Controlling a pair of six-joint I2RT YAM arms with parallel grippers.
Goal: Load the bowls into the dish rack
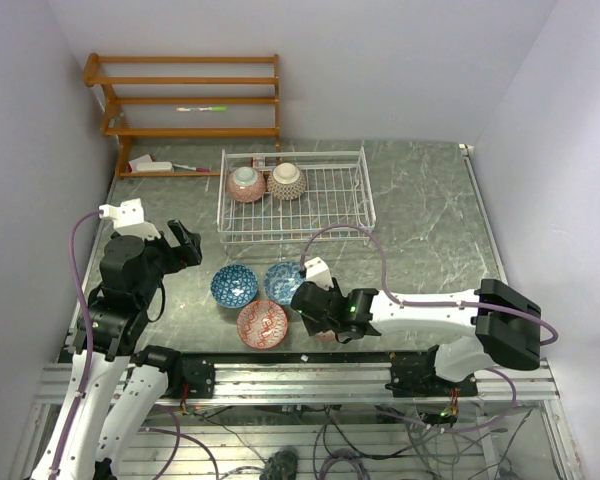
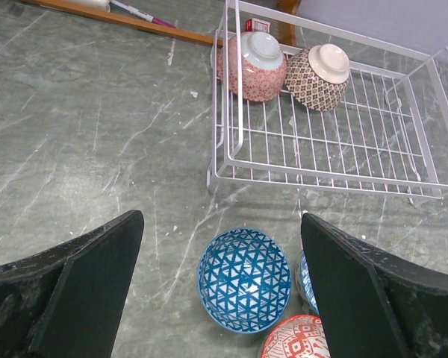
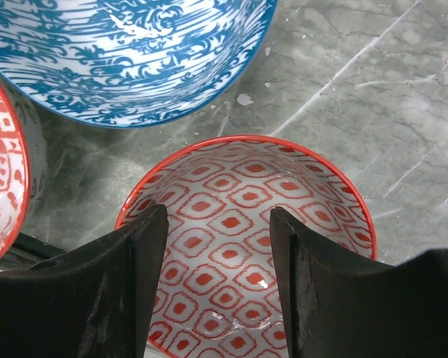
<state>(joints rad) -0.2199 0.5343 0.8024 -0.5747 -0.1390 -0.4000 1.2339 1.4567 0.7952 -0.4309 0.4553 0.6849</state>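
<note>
The white wire dish rack [image 1: 330, 205] stands at the back middle and holds two upturned bowls, a pale red one [image 1: 246, 184] and a tan one [image 1: 287, 181]. Three bowls sit upright on the table in front: two blue [image 1: 234, 286] [image 1: 283, 282] and a red one [image 1: 262, 324]. My right gripper [image 1: 310, 305] is open, low over another red bowl [image 3: 243, 186], both fingers above its inside. My left gripper [image 1: 185, 243] is open and empty, up in the air left of the bowls; its view shows the blue triangle-patterned bowl [image 2: 245, 278] and the rack [image 2: 336, 142].
An orange-brown wooden shelf unit [image 1: 185, 110] stands against the back wall, left of the rack, with a pen and small items on it. A blue bowl [image 3: 127, 52] and a red bowl's rim [image 3: 0, 171] lie close beside my right gripper [image 3: 218, 216]. The table's front edge is a metal rail.
</note>
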